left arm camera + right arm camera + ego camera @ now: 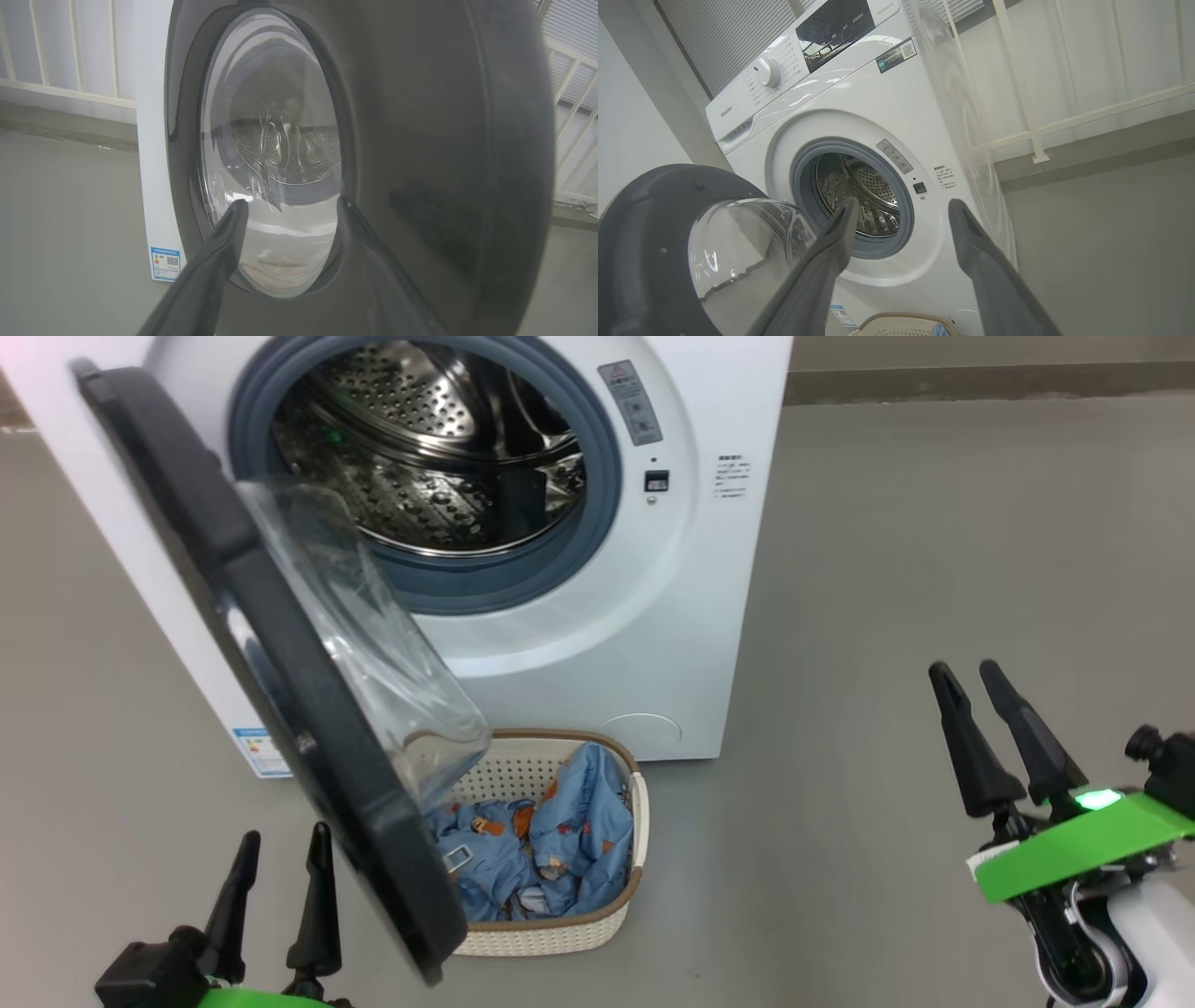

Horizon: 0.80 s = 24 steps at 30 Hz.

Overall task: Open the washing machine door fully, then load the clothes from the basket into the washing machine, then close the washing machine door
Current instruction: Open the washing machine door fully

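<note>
The washing machine (597, 644) stands ahead with its steel drum (429, 457) exposed. The washing machine door (280, 681) hangs partly open, black rim edge-on, glass bowl bulging over the basket (597, 924). The basket sits on the floor below the opening, holding the light blue clothes (551, 840). My left gripper (280, 854) is open at the lower left, just outside the door's front face (420, 140). Far to the right my right gripper (966, 677) is open over bare floor; its wrist view shows the machine (878, 116), the door (644, 242) and the basket rim (896, 322).
Grey floor (934, 569) spreads to the right of the machine. A pale railing (1087, 116) and a wall ledge run behind the machine. A blue label (165, 263) is stuck at the machine's lower corner.
</note>
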Motion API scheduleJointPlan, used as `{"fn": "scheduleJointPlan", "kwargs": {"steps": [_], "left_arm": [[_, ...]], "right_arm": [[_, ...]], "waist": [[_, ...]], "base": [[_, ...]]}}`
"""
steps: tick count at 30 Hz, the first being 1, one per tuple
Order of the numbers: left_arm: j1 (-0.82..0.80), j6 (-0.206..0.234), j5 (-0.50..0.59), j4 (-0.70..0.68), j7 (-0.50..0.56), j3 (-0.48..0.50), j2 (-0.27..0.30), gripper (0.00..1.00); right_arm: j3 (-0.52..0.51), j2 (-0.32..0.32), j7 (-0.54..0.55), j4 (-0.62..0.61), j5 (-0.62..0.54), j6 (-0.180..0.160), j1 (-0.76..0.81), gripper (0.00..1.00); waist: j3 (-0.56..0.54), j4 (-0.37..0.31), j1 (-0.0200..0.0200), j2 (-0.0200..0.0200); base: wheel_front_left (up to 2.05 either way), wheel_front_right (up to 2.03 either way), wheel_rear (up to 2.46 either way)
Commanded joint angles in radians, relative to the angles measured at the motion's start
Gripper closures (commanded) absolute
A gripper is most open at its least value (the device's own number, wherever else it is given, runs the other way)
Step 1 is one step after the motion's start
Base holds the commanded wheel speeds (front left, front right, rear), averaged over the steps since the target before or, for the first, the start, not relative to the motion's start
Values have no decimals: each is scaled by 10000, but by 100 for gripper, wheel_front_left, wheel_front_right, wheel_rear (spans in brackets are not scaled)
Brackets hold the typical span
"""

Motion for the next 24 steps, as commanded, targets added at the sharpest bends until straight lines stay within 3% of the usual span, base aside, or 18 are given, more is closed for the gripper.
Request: {"fn": "scheduleJointPlan", "kwargs": {"steps": [1, 13, 24], "left_arm": [[-85, 83, -71, -322, -65, 376, 198, 0], [69, 181, -82, -485, -65, 459, 188, 0], [71, 188, -50, -490, -65, 453, 201, 0]], "right_arm": [[32, -106, -195, -107, -318, 58, 72, 0], [-352, 503, -463, 626, -2961, 58, 729, 0], [-875, 758, -466, 1166, -3830, 58, 1168, 0]], "waist": [[15, -164, 0, 0], [24, -525, 0, 0], [14, -394, 0, 0]], "base": [[0, 0, 0], [0, 0, 0], [0, 0, 0]]}}
